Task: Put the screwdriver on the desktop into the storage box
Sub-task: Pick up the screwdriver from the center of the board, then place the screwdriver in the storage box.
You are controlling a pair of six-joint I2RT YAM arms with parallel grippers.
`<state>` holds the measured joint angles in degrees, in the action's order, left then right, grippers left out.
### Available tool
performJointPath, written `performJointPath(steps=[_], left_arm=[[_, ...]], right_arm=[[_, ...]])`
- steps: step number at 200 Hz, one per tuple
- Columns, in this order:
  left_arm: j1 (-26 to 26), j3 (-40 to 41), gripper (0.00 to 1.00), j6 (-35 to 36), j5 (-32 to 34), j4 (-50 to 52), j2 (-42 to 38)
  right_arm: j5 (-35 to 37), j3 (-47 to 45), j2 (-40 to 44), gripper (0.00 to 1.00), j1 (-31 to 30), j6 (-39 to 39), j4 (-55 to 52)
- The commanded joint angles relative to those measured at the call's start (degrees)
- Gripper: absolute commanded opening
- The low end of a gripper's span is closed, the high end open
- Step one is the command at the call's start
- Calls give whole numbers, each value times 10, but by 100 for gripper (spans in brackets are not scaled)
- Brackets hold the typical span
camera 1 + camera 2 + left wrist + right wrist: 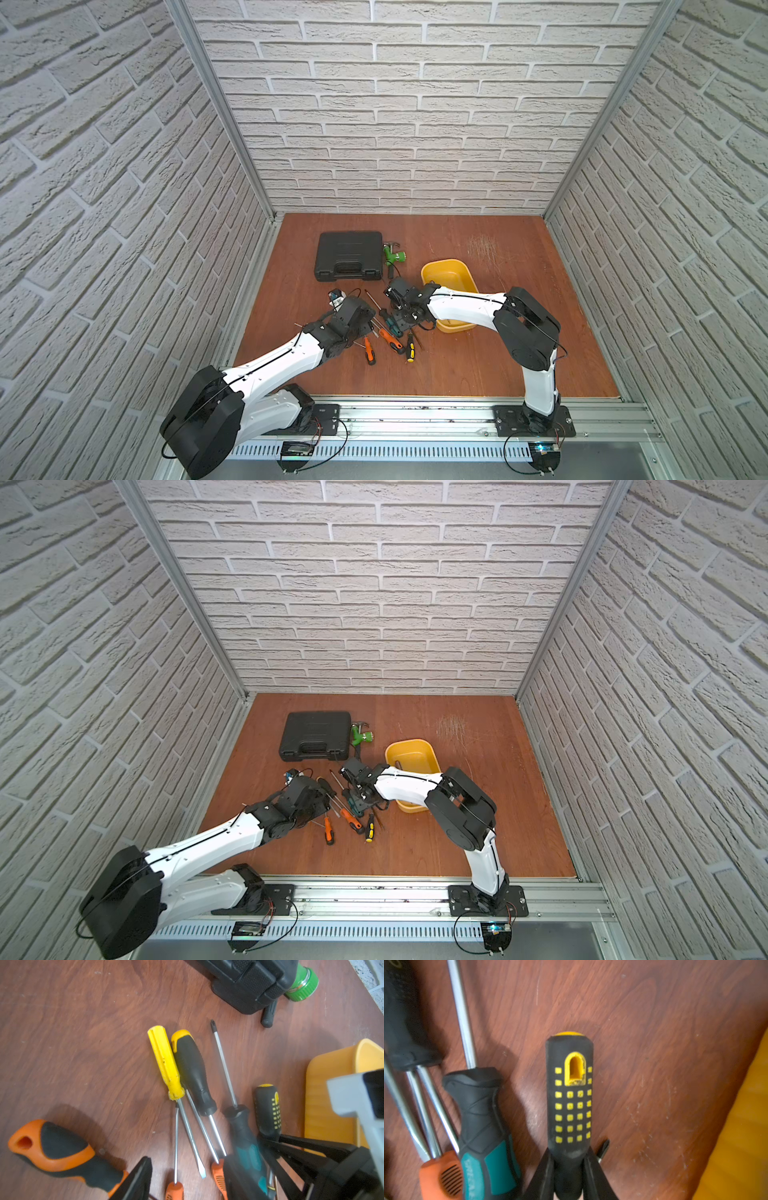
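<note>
Brick-walled cell (415, 124), reddish desk (478, 361). Right hand (569, 1153) grasps the screwdriver (570, 1095) at its neck, at desk centre; axis twelve-to-six, handle toward twelve. Box (440, 262) lies at one o'clock of that hand. Left hand (188, 1165) released, empty.

White faux-brick walls (415, 104) on three sides, aluminium corner posts (226, 116), even bright light.

The right arm (465, 309) is half covering the storage box (451, 272); the left arm (286, 357) is hiding part of the screwdriver pile (388, 338); the teal-handled screwdriver (249, 1153) is smearing into blur; the black tool case (245, 982) is running off the frame; the right gripper (569, 1150) is concealing the shaft of the dotted screwdriver (571, 1105).
</note>
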<state>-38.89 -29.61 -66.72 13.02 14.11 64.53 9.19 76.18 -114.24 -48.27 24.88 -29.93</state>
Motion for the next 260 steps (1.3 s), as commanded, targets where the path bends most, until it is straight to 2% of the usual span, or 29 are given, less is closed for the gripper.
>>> performJointPath(steps=[1, 45, 89, 182, 219, 260], left_arm=[[2, 3, 59, -2, -3, -22, 8], [1, 9, 59, -5, -6, -30, 8], [2, -8, 59, -2, -5, -19, 17], [-13, -34, 59, 3, 4, -12, 30], [-20, -49, 59, 13, 6, -8, 42], [-21, -59, 60, 16, 3, -13, 53]], right_arm=[[10, -4, -2, 14, 2, 1, -10], [24, -5, 48, 2, 1, 3, -8], [25, -21, 133, 2, 1, 9, 8], [-21, -68, 304, 3, 14, 42, 54], [-39, -122, 365, 2, 39, 73, 97], [-82, -173, 404, 3, 107, 110, 119]])
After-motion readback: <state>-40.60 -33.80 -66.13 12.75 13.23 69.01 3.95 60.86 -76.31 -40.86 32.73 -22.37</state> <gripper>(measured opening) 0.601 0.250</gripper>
